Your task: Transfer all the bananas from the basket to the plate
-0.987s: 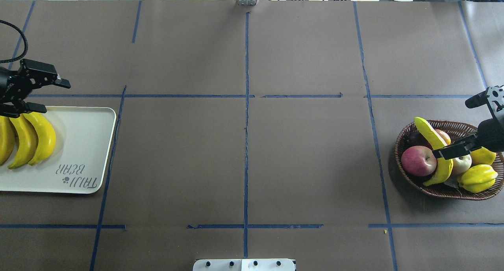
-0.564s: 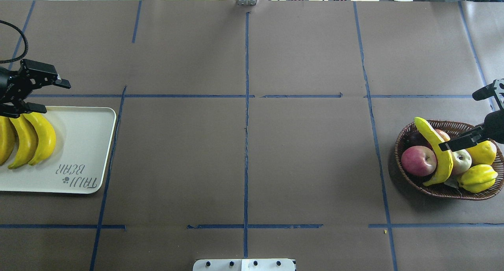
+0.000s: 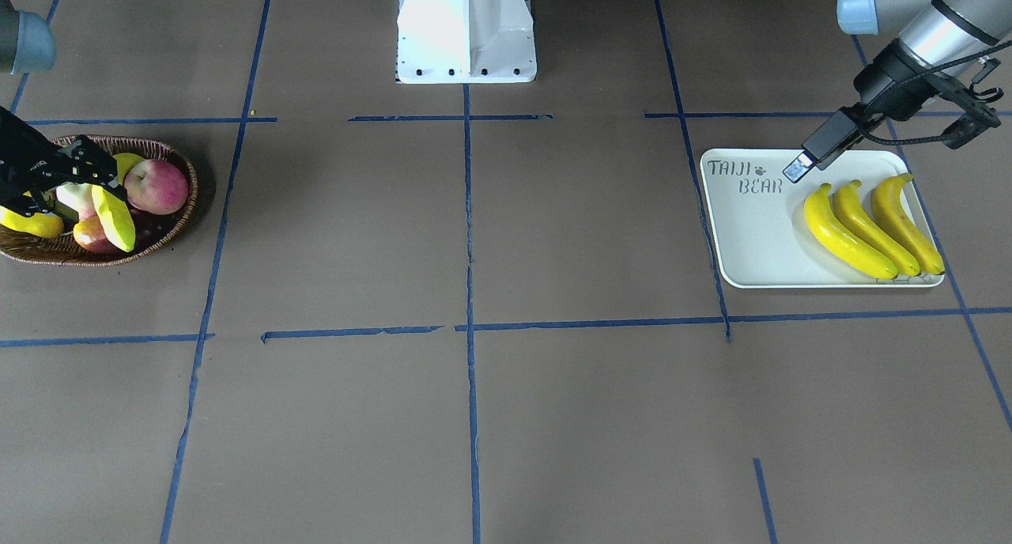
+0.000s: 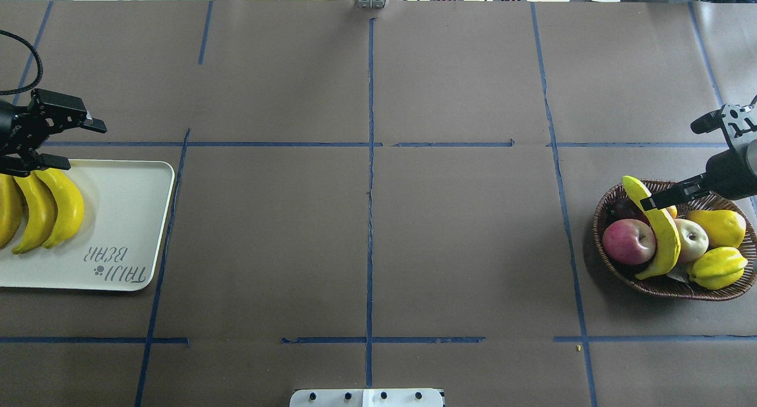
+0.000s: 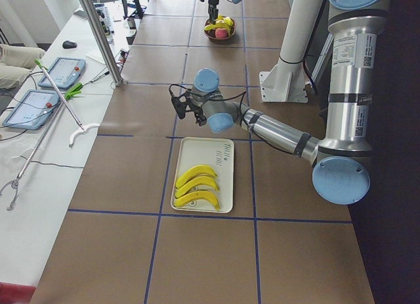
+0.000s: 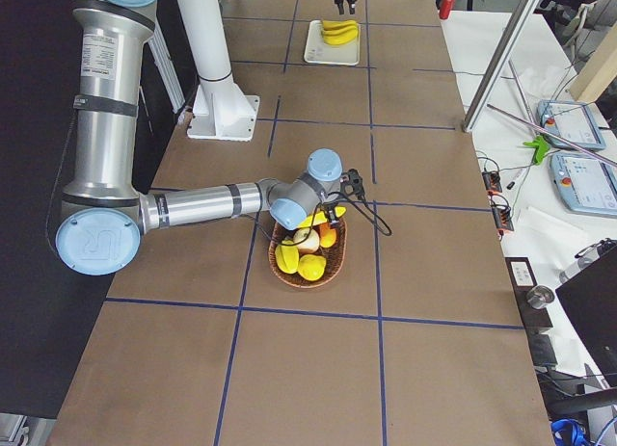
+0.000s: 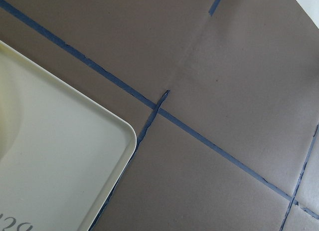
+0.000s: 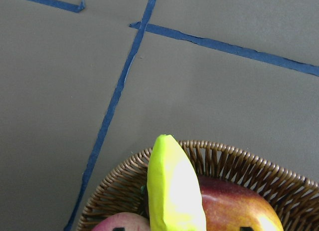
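Observation:
Three bananas (image 4: pixel 59 209) lie side by side on the off-white plate (image 4: pixel 118 217) at the table's left end. My left gripper (image 4: pixel 74 145) hangs open over the plate's far edge, just beyond the bananas' tips, holding nothing. One banana (image 4: pixel 657 226) leans across the fruit in the wicker basket (image 4: pixel 609 203) at the right, its upper end sticking up over the rim. My right gripper (image 4: pixel 675 163) is open above the basket's far side; one finger crosses in front of the banana's upper part, the other stands well clear. The right wrist view shows that banana's tip (image 8: pixel 174 186) from above.
The basket also holds a red apple (image 4: pixel 628 241), a pale apple (image 4: pixel 693 239), a yellow pear (image 4: pixel 718 226) and a ridged yellow fruit (image 4: pixel 715 267). Blue tape lines cross the brown table. The robot's white base (image 3: pixel 466 30) stands at the near middle edge.
My right gripper has moved toward the table's far side, its finger sliding from the banana's middle up to its upper part. The banana stays in the basket. The left arm has not moved.

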